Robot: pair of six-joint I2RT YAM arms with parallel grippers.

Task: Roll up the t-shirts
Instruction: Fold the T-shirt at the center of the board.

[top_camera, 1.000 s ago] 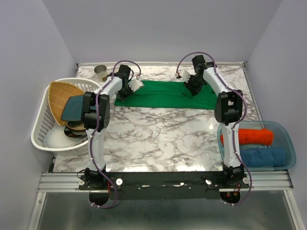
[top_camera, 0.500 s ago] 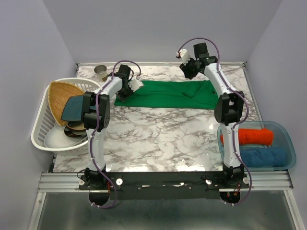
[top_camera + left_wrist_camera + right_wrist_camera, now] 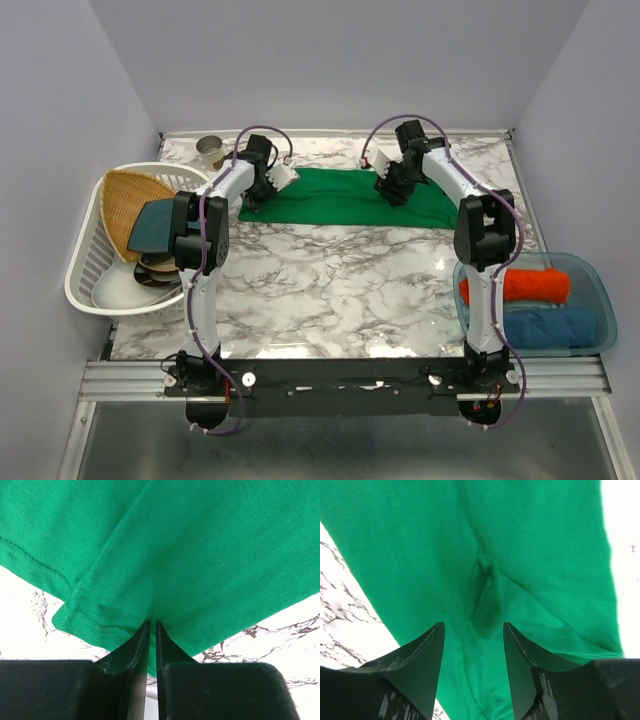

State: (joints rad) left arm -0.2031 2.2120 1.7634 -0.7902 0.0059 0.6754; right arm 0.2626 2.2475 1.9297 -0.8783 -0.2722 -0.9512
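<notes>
While my left gripper [image 3: 150, 624] pinches the green shirt [image 3: 340, 197] at its left hem, my right gripper [image 3: 473, 625] hangs with jaws apart over a puckered fold (cloth below, not gripped) nearer the shirt's right end. An orange roll [image 3: 525, 285] and a blue roll [image 3: 545, 327] sit in a bin [image 3: 600, 300], well off the shirt's near-right corner.

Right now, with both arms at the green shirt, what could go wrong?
1. The left gripper pinches only the very edge of the green t-shirt, close to a hemmed corner. A pull may slip the cloth free.
2. The right gripper is open and straddles a raised crease. Closing there may bunch the cloth, so the roll could start lopsided.
</notes>
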